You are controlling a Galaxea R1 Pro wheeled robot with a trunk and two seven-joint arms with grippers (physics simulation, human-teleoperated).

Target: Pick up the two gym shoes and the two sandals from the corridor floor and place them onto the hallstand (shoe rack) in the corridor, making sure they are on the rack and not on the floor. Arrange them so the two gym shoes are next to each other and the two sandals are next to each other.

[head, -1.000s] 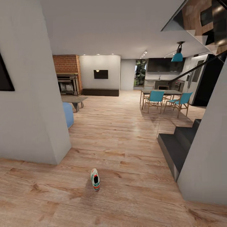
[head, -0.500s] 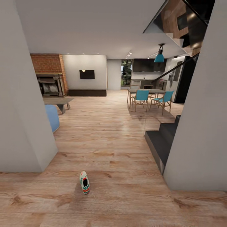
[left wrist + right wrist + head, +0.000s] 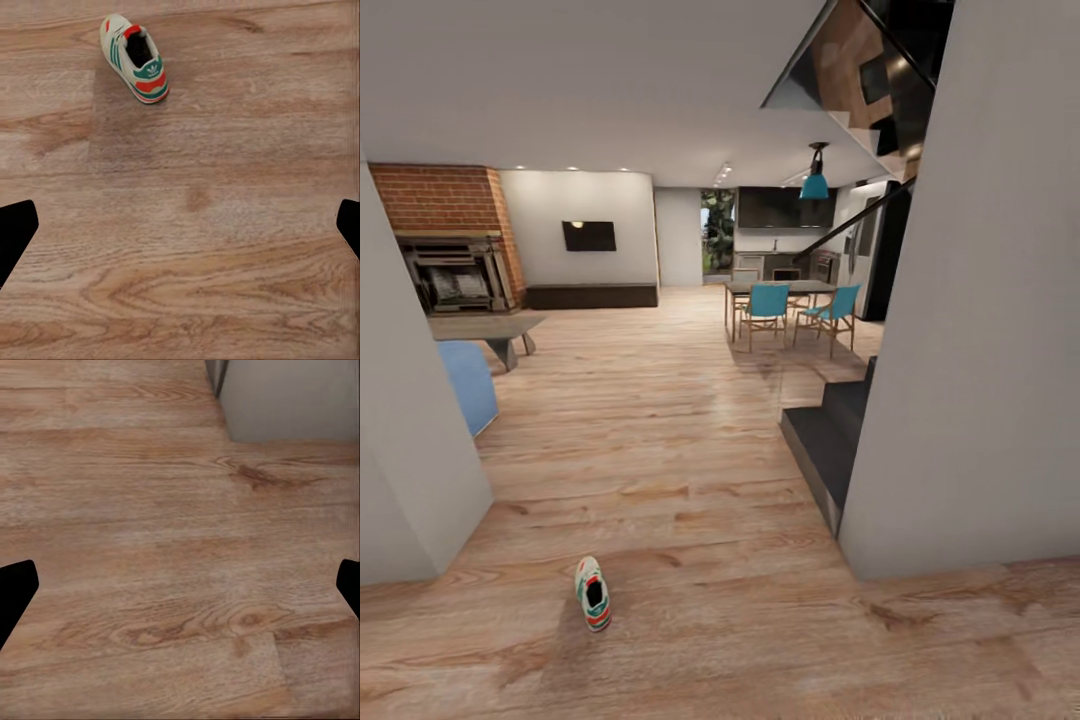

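One gym shoe [image 3: 593,593], white with green stripes and a red-orange heel, lies alone on the corridor floor [image 3: 740,620], low and left of centre in the head view. In the left wrist view the same gym shoe [image 3: 135,58] lies ahead of my left gripper [image 3: 180,229], whose dark fingertips [image 3: 15,229] stand far apart with only floor between them. My right gripper [image 3: 180,589] is open too, over bare planks [image 3: 150,547] near a grey wall corner [image 3: 292,397]. The sandals and the hallstand are out of view.
A grey wall corner [image 3: 410,480] stands at the left and a broad grey wall [image 3: 970,400] at the right, with dark stair steps [image 3: 825,440] beside it. Beyond are a blue seat [image 3: 465,385], a low table [image 3: 485,328] and teal dining chairs [image 3: 765,305].
The whole head view has shifted to the left, so the camera has turned right. The gym shoe now sits further left and lower in the picture; it has not moved on the floor.
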